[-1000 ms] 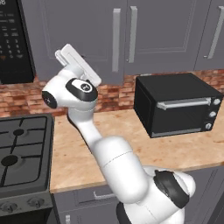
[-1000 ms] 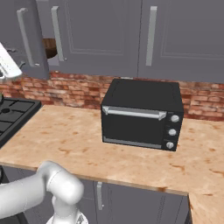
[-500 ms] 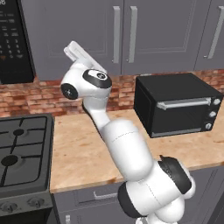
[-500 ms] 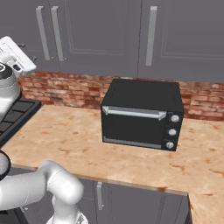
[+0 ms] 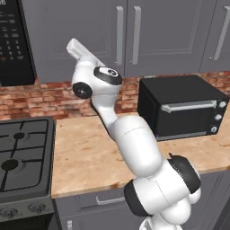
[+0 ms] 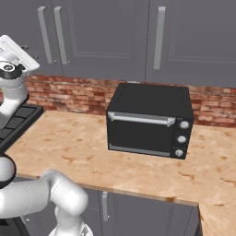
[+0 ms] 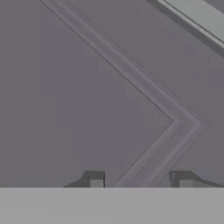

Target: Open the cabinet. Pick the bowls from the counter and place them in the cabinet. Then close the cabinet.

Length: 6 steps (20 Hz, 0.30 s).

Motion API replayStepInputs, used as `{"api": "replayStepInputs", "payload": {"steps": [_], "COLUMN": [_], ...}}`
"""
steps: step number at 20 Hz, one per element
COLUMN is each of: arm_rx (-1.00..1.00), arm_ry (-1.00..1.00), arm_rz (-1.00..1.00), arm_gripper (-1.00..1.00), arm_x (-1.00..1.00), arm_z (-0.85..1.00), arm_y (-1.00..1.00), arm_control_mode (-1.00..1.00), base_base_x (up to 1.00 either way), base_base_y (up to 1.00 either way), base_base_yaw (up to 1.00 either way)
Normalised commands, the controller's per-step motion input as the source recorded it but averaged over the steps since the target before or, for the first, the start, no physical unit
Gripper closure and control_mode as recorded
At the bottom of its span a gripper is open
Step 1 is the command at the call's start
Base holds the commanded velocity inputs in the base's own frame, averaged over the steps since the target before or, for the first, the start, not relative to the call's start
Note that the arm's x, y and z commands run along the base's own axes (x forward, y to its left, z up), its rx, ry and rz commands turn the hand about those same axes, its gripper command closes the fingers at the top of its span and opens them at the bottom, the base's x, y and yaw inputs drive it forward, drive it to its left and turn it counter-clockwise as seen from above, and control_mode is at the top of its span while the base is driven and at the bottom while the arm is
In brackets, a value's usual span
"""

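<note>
the cabinet (image 5: 128,36) sits on the wall above the counter (image 5: 90,152), both doors shut and the two silver bar handles (image 5: 127,35) meeting at the middle, and no bowls lie on the counter in either base view, so i judge they are already inside and the closing is done or all but done. my gripper (image 7: 139,180) is right up at the left door panel (image 7: 87,96), fingertips (image 7: 95,180) spread apart with nothing between them, just left of the handles. beside it on the counter stand the black toaster oven (image 5: 179,105) and the gas stove (image 5: 22,157), with the brick backsplash (image 6: 69,94) behind.
</note>
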Motion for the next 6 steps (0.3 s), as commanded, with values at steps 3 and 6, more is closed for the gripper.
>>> {"api": "replayStepInputs", "payload": {"steps": [3,6], "arm_rx": [0.01,0.01], "arm_ry": [0.0,0.0], "arm_rz": [0.13,0.12], "arm_gripper": [-1.0,-1.0], "arm_x": [0.59,0.49], "arm_z": [0.0,-0.01], "arm_y": [-0.33,-0.35], "arm_control_mode": [-1.0,-1.0], "base_base_x": [0.0,0.0], "base_base_y": [0.0,0.0], "base_base_yaw": [0.0,0.0]}}
